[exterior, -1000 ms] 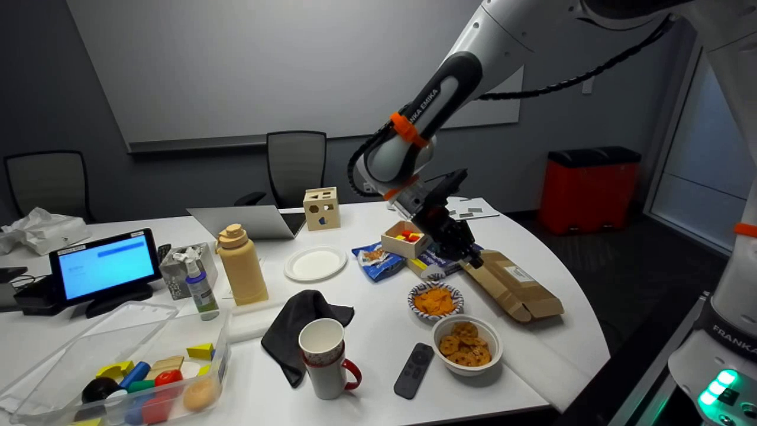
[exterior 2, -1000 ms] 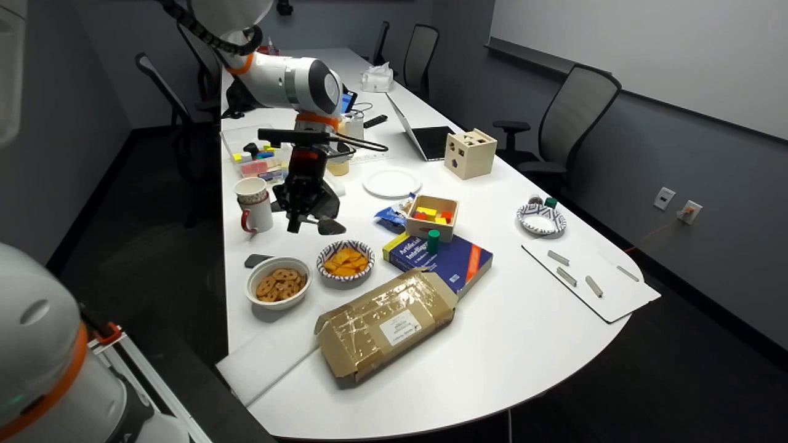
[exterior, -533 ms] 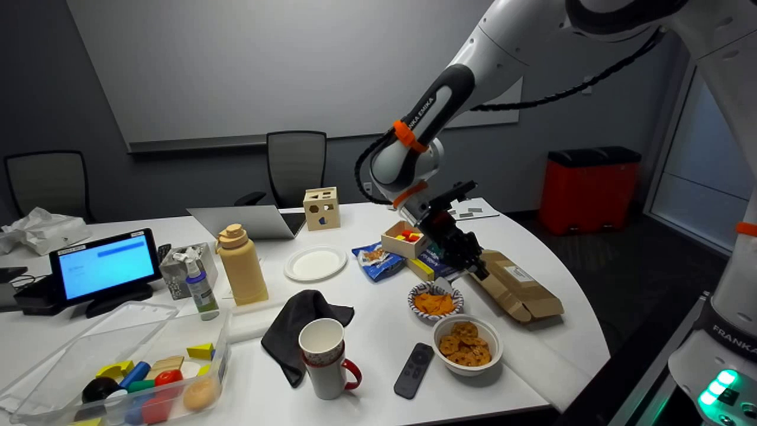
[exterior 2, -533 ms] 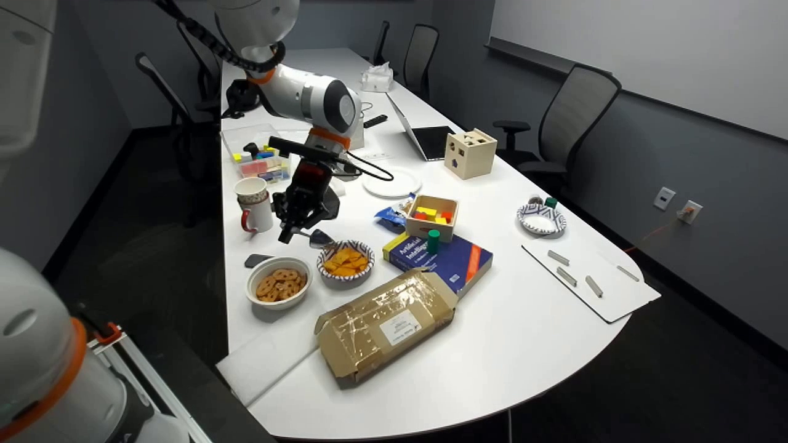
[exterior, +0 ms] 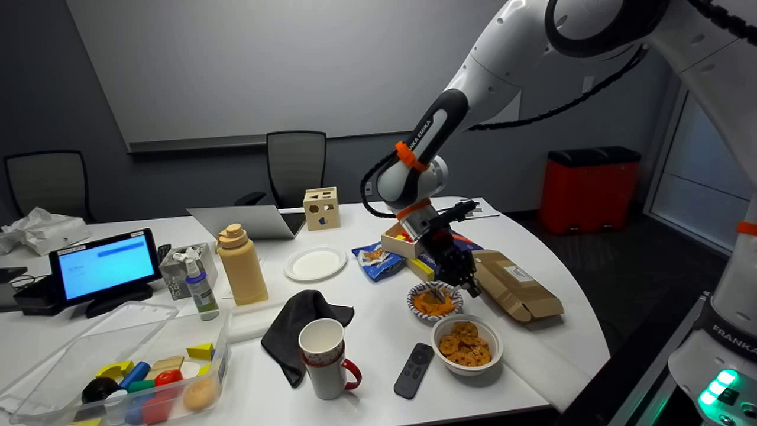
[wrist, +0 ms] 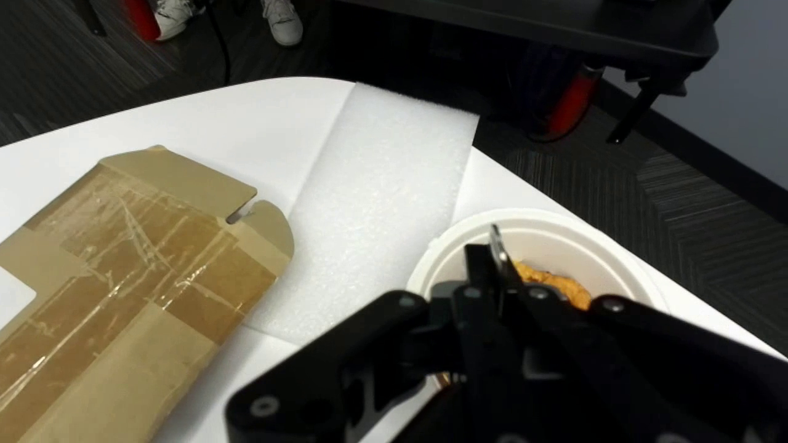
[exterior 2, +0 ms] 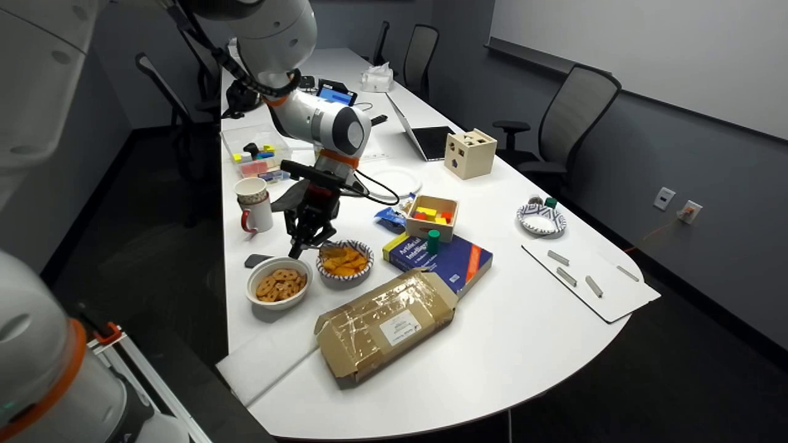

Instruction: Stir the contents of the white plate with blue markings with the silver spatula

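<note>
silver spatula (wrist: 500, 253): shiny metal | carton (wrist: 148, 332): cardboard, glossy tape (wrist: 132, 246) | foam sheet (wrist: 375, 203): rough, matt | cube (exterior 2: 478, 158): smooth wood

Dim floor (exterior 2: 652, 381) — bright tabletop (exterior 2: 498, 344) — glare on the taped box (wrist: 129, 289).

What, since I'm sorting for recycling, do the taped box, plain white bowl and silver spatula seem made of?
The taped box: matte brown cardboard, judging by its folded flaps, with glossy clear tape across it. The plain white bowl: matte, rim ridged; perhaps moulded fibre or plastic. The silver spatula: probably metal, given its glint.
</note>
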Controlling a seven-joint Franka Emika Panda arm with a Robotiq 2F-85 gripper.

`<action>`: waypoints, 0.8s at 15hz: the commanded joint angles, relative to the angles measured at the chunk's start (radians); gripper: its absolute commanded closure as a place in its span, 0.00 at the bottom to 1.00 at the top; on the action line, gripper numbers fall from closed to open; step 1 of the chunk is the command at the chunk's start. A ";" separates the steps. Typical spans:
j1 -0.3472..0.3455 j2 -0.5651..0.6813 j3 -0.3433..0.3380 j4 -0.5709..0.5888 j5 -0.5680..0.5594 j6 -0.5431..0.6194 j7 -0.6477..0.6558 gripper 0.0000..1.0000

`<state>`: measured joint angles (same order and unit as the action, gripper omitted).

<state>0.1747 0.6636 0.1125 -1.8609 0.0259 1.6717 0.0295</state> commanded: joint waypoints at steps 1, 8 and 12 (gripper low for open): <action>-0.003 0.033 0.002 0.051 0.009 -0.034 0.005 0.99; 0.006 0.010 -0.015 0.080 -0.042 -0.255 0.021 0.99; -0.002 0.038 -0.015 0.091 -0.045 -0.304 0.008 0.99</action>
<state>0.1757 0.6801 0.0983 -1.7931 -0.0099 1.4113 0.0423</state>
